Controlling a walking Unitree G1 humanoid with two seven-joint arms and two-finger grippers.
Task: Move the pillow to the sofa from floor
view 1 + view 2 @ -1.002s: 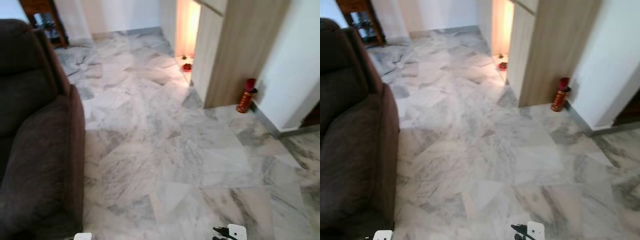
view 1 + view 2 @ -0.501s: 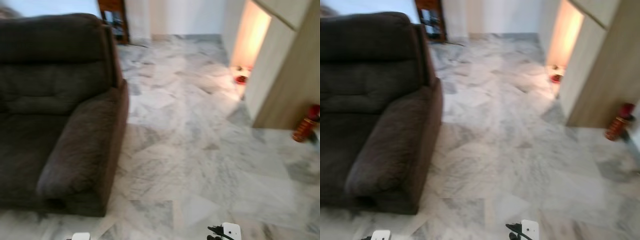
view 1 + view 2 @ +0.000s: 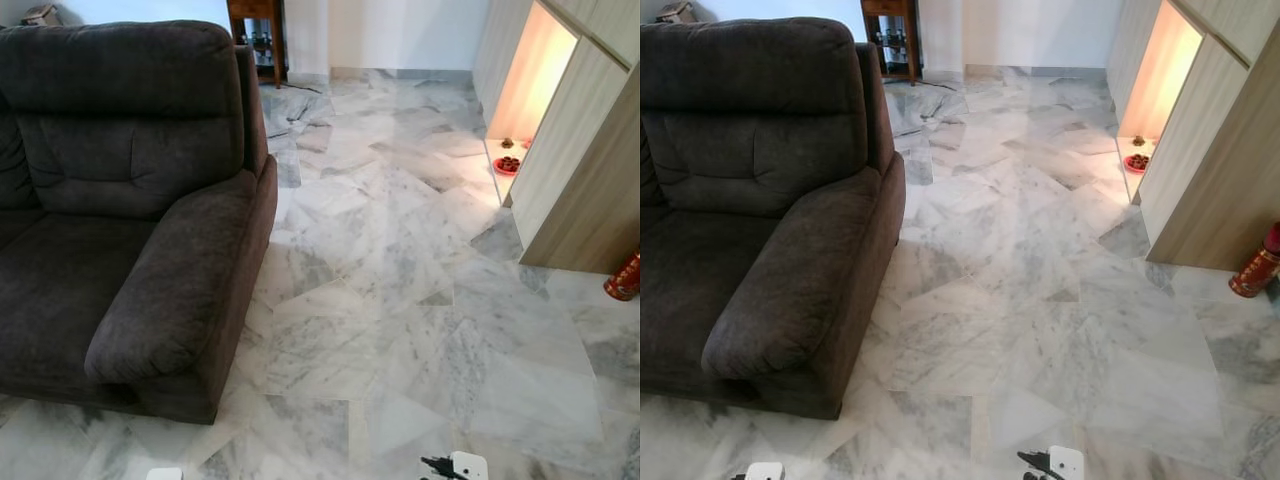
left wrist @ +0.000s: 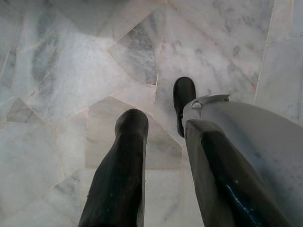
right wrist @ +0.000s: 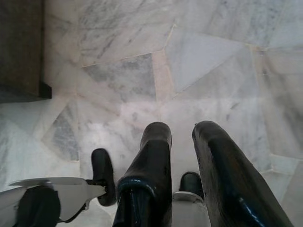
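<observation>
A dark brown fabric sofa stands on the left, its near armrest running toward me and its seat bare. Pale marble floor spreads in front of it and to the right. My left gripper hangs low over the marble, open, with only floor between its fingers. The right gripper hangs the same way over the floor, open by a narrower gap and holding nothing. The white wrist ends of both arms show at the lower edge of the eye views.
A wood-panelled cabinet wall lines the right side, with a lit niche holding a small red dish. A red bottle-shaped object stands at the cabinet's foot. A wooden side table stands behind the sofa. My black foot is on the marble.
The camera has swung left, so the sofa now fills far more of the left side and the cabinet has slid right. The picture is sharp again. Both arms still hang.
</observation>
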